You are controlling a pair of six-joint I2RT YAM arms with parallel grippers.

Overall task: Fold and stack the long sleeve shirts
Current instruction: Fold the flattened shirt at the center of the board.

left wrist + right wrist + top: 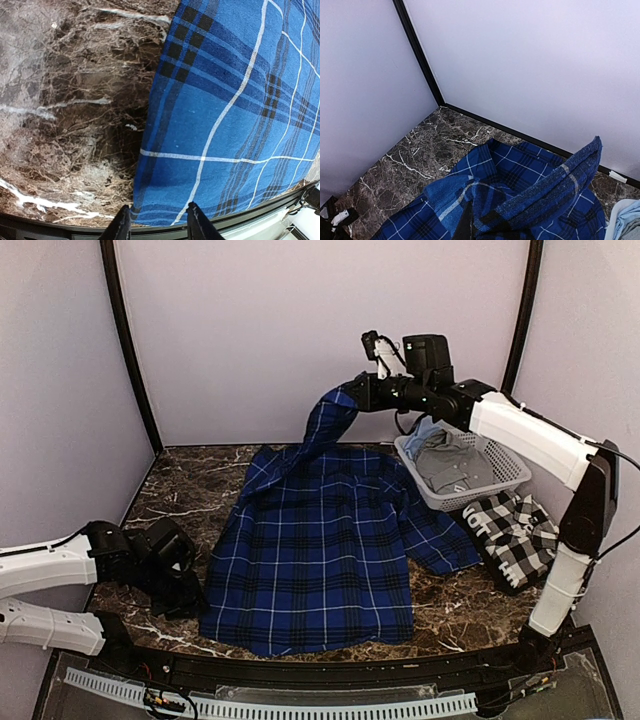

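While the black right gripper clamps a lifted sleeve of the royal blue plaid cloth shirt spread on the brown marble tabletop, the half-open, empty left gripper should pin its hem for a straight fold.

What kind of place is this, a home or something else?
Probably a robot test booth in a lab, not a home: plain pale walls in a black frame, a marble-pattern table with a blue plaid shirt spread on it, and a white laundry basket.
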